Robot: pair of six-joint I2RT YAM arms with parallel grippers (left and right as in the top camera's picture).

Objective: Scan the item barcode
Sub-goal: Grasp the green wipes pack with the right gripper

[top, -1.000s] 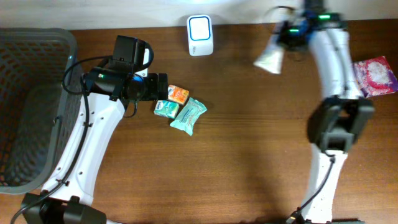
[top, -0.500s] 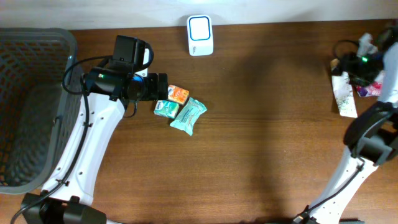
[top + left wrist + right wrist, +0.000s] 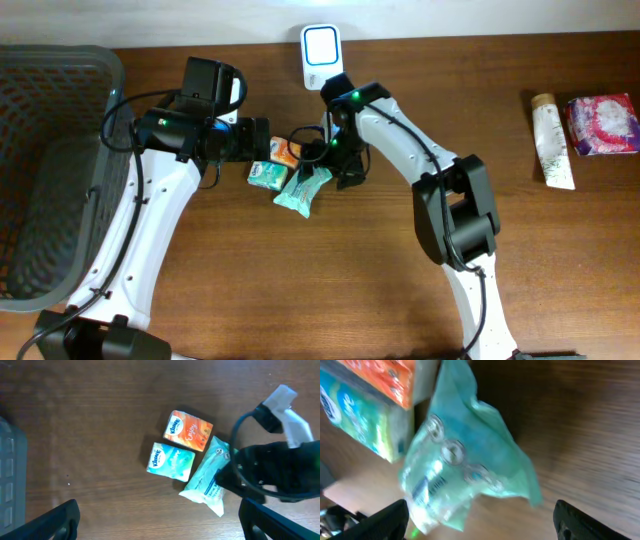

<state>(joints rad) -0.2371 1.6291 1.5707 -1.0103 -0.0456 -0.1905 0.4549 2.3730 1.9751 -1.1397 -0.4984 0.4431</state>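
Note:
Three items lie together left of the table's middle: an orange tissue pack, a teal tissue pack and a teal wipes pouch. A white scanner stands at the back edge. My right gripper hangs open just over the pouch's right end, its black fingers wide apart and nothing gripped. My left gripper is open beside the orange pack, holding nothing. No barcode faces the scanner.
A dark mesh basket fills the left side. At the far right lie a white tube and a pink packet. My right arm crosses close to the left gripper.
My right arm carried the white tube to the far right, let go of it there, opened, and swung over to the teal pouch. The left arm has not moved.

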